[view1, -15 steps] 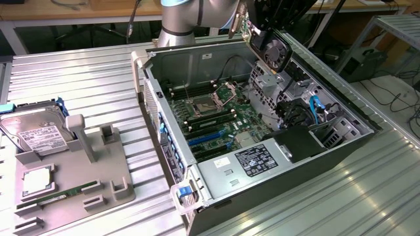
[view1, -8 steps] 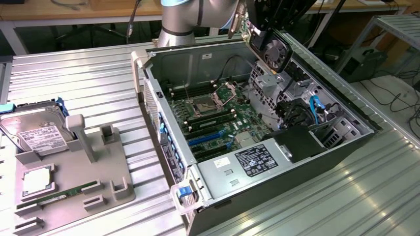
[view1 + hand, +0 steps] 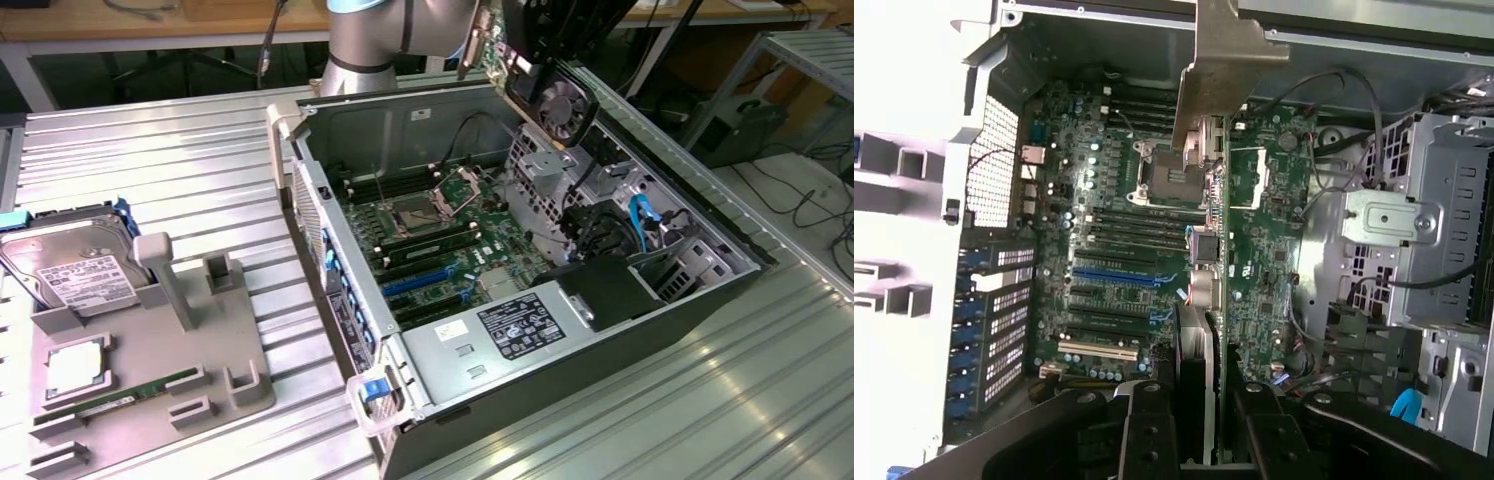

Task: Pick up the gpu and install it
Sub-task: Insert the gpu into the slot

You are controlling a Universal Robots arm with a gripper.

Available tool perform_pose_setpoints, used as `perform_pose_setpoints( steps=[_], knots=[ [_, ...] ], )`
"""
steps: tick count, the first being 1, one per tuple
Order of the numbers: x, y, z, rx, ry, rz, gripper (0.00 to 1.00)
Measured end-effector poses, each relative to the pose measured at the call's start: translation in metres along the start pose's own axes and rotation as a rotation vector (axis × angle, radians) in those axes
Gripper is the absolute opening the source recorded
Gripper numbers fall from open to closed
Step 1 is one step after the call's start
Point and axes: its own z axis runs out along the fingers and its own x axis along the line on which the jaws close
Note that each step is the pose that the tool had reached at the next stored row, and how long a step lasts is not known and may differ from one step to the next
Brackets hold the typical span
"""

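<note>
Nearest in the exterior view, on the ribbed metal tabletop, a grey tray sits to that view's left. It carries a hard drive propped at its far corner, a square chip and a narrow RAM stick lying flat.

Just beside the tray, towards the exterior view's right, an open PC case lies on its side. At its near end is a silver box with a black label. Beyond that the motherboard is bare, with blue slots near the middle and the CPU socket further back. A blue cable curls by the drive bays on the exterior view's right.

Above the far end of the case, the gpu hangs in the air, clear of the motherboard and not seated in any slot. It is tilted, its black fan facing down and towards the exterior camera.

The hand is clamped on the gpu. In the wrist view the black fingers press either side of the card, which is seen edge-on. The card's silver bracket lies at the end away from the hand, over the socket area of the board below.

Behind the case the grey arm rises, and beyond it stand wooden benches.
</note>
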Motion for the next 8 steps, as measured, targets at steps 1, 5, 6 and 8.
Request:
perform_pose_setpoints(
  steps=[1, 5, 6, 8],
  knots=[
    [0.0, 0.0, 0.0, 0.0001, 0.0006, -0.011, 0.27],
    [0.0, 0.0, 0.0, 0.0007, 0.0029, -0.057, 0.27],
    [0.0, 0.0, 0.0, 0.0009, 0.0036, -0.07, 0.27],
    [0.0, 0.0, -0.0001, 0.0011, 0.0048, -0.093, 0.27]
  ],
)
